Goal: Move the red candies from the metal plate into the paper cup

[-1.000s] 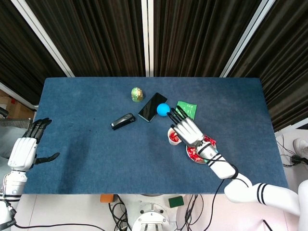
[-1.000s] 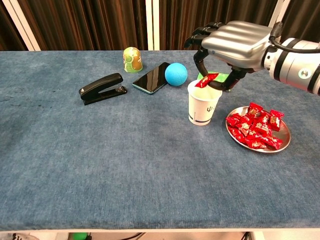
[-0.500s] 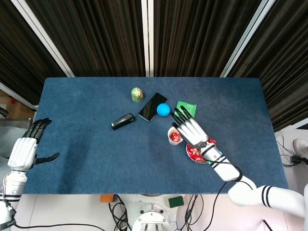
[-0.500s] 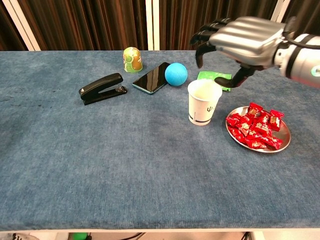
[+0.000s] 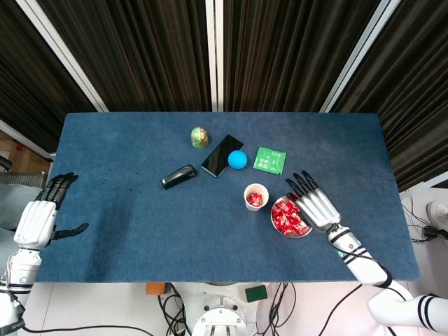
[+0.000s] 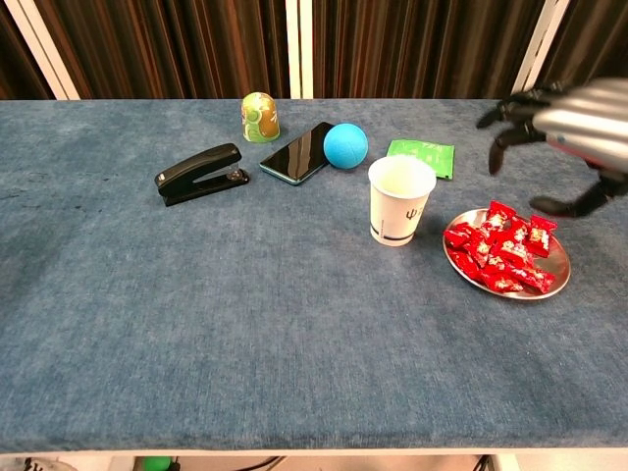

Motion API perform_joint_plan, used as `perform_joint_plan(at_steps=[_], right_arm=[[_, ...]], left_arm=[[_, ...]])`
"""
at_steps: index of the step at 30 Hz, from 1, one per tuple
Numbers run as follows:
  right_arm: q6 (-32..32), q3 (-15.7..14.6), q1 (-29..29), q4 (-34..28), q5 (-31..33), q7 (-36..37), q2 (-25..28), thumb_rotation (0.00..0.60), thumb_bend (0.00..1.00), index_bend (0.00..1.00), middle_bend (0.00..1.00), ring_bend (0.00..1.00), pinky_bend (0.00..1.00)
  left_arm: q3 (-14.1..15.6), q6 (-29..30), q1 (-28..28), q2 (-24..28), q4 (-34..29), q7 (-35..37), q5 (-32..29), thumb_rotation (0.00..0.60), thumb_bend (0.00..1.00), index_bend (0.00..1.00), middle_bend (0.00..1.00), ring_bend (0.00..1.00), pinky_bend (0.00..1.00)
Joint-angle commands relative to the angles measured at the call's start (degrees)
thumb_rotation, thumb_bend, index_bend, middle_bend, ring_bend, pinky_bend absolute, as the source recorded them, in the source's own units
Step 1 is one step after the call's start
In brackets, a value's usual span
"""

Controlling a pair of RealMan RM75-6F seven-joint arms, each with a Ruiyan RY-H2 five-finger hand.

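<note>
Above the metal plate (image 5: 302, 232) — right hand (image 5: 316, 206), empty.

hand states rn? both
Left hand: open, holding nothing, off the table's left edge.
Right hand: open, empty, above the metal plate.

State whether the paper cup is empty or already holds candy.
Not empty. In the head view, red candy shows inside the upright paper cup.
</note>
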State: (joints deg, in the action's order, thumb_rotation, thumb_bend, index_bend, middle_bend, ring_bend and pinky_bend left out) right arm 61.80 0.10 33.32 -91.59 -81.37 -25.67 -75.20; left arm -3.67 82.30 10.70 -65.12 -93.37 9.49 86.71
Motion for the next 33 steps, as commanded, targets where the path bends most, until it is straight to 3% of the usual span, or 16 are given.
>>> perform_joint_plan(at_steps=[1,10,33], right_arm=[[-0.4,-1.1,-0.7,1.0,-0.9,0.8,-0.9,0.6,0.35,0.35,0.06,0.0,0.0],[-2.1,-2.9,-1.5,2.8,-2.3,0.7,-2.2,0.6,0.35,0.37,0.06,0.0,0.0],[-5.5,-2.2,-1.1,6.0,-1.3,-1.5,-5.6,0.6,0.36,0.39,0.06,0.0,0.0]], left_arm=[[0.0,0.0,0.0,0.0,0.0,-0.1,-0.1,0.6,0.09,0.1,0.07,0.05,0.22],[0.1,-0.4,0.1,0.0,-0.1,-0.3,-0.1,0.6,0.09,0.1,0.07,0.05,0.22],[0.0,-0.5,0.1,0.1,-0.1,-0.1,-0.3,0.6,0.09,0.1,0.07,0.05,0.22]])
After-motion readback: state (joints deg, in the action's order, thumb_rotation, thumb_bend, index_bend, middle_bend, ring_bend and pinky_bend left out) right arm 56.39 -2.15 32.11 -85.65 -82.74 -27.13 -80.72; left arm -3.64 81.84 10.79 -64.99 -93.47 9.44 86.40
